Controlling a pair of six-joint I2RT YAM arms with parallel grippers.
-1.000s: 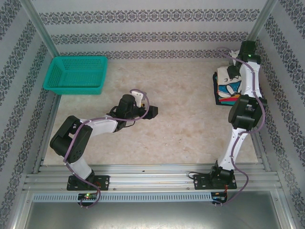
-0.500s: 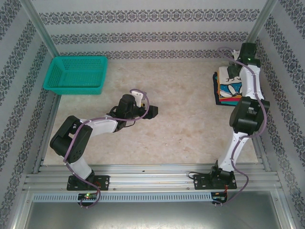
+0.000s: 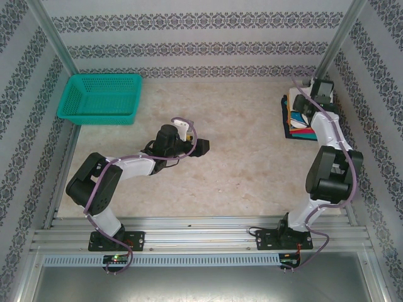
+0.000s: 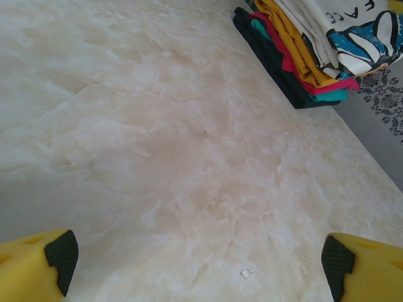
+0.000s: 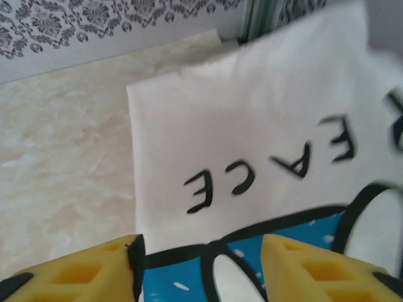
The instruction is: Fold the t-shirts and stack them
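A stack of folded t-shirts [image 3: 298, 124] lies at the table's far right, beside the wall. In the left wrist view the stack [image 4: 296, 56] shows dark, teal, red and mustard layers under the white t-shirt [image 4: 343, 22]. That white t-shirt [image 5: 264, 126] carries "PEACE" lettering and a blue daisy print. My right gripper [image 3: 302, 108] hovers just over it; the right gripper [image 5: 198, 270] has its yellow fingers apart with the print showing between them. My left gripper [image 3: 203, 147] rests mid-table, and the left gripper [image 4: 198, 261] is wide open over bare marble.
A teal mesh basket [image 3: 101, 97] stands at the far left of the table. Patterned walls close in the back and both sides, and the right wall runs right beside the stack. A tiny white scrap [image 4: 247, 273] lies on the marble between the left fingers.
The right arm's elbow has swung nearer and its wrist has turned above the stack, with the fingers standing closer together. The left arm has not moved.
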